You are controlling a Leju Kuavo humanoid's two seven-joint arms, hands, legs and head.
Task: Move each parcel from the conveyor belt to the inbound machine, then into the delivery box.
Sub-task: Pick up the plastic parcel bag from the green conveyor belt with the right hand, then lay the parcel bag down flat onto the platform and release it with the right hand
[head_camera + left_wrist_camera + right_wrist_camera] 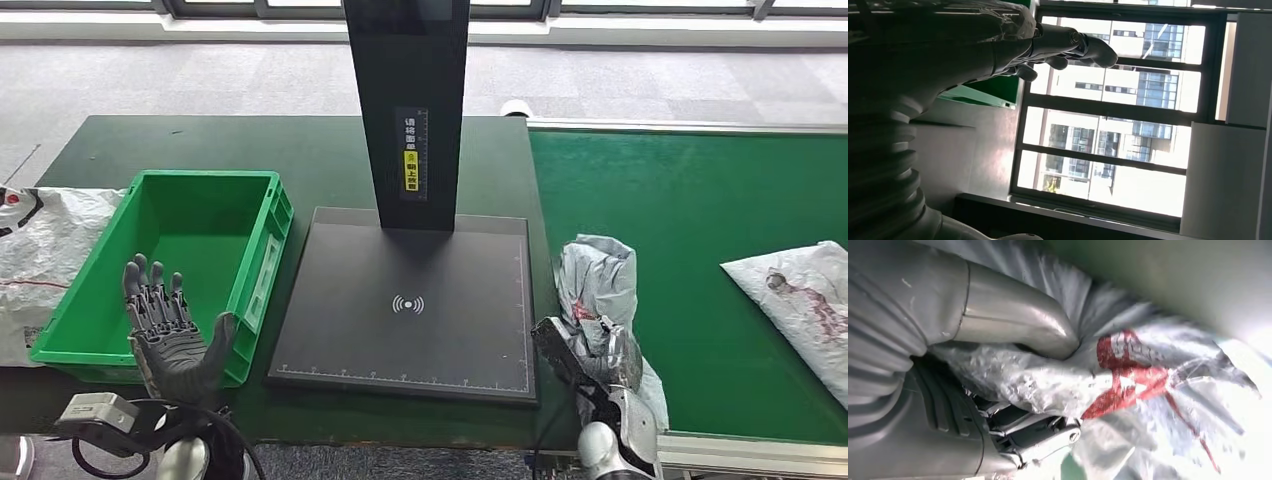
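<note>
A crumpled grey plastic parcel stands at the left end of the green conveyor belt, and my right hand grips its lower part. The right wrist view has the thumb and fingers pressed into the wrinkled grey parcel with its red print. My left hand is raised, palm up with fingers spread and empty, over the front of the green delivery box. The left hand holds nothing in the left wrist view. The black inbound machine's scan plate lies bare between box and belt.
A second white parcel lies further right on the belt. Another white bag lies left of the box. The machine's black post rises behind the plate. The table's front edge is close to both arms.
</note>
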